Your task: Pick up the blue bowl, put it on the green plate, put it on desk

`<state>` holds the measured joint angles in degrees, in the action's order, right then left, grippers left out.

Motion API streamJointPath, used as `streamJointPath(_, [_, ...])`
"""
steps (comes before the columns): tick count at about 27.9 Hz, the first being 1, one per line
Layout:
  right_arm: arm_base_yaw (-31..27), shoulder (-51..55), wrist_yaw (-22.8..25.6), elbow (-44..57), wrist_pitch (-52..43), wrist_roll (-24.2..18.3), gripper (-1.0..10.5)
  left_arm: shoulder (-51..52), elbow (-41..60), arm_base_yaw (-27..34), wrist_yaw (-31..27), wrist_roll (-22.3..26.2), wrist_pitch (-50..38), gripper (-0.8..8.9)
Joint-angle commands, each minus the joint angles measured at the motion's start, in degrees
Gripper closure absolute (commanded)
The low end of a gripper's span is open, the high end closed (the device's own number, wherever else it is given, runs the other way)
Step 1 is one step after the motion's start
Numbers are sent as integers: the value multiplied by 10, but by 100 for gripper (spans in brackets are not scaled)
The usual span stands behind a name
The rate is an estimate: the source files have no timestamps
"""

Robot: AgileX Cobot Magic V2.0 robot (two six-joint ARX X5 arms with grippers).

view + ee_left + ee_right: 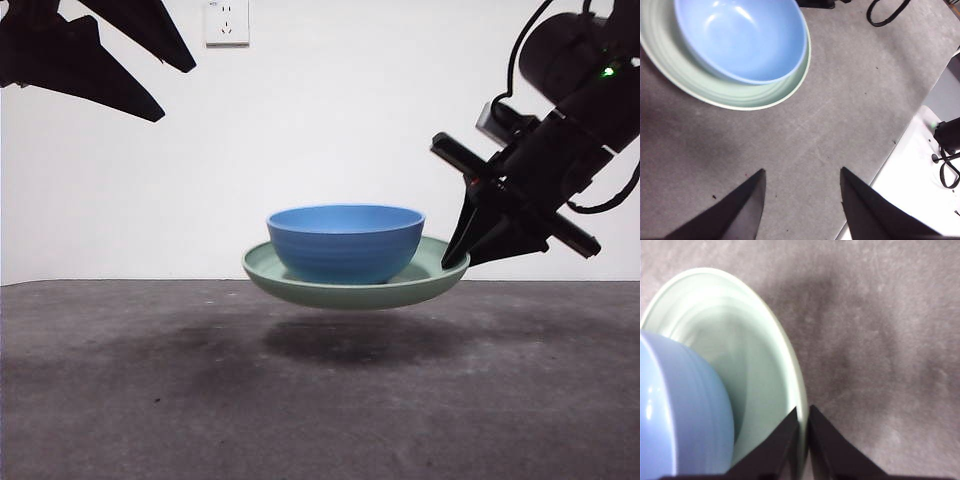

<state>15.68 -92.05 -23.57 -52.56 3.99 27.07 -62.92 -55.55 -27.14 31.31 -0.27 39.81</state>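
The blue bowl [345,242] sits inside the green plate [300,285], and both hang in the air above the desk [320,400], with a shadow beneath them. My right gripper [458,258] is shut on the plate's right rim; in the right wrist view its jaws pinch the rim of the plate [740,370] beside the bowl [680,410] at the gripper [802,420]. My left gripper [802,177] is open and holds nothing, high at the top left of the front view [170,85]. Its wrist view shows the bowl [740,35] in the plate [730,92] from above.
A white wall with a socket [226,20] stands behind the desk. In the left wrist view the desk's edge [890,150] runs beside a white surface with black cables [947,167].
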Motion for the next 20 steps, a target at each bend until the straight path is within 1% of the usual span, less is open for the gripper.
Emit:
streamJointPath(1, [9, -31, -4, -23, -9, 10, 934, -2, -5, -3, 2, 9, -2, 570])
streamJointPath(12, [23, -106, -4, -31, -19, 15, 934, -2, -5, -3, 2, 9, -2, 570])
streamJointPath(17, [32, -114, -3, -31, -18, 14, 934, -2, -5, -3, 2, 9, -2, 570])
streamJointPath(20, [38, -114, 6, -31, -17, 14, 934, -2, -5, -3, 2, 9, -2, 570])
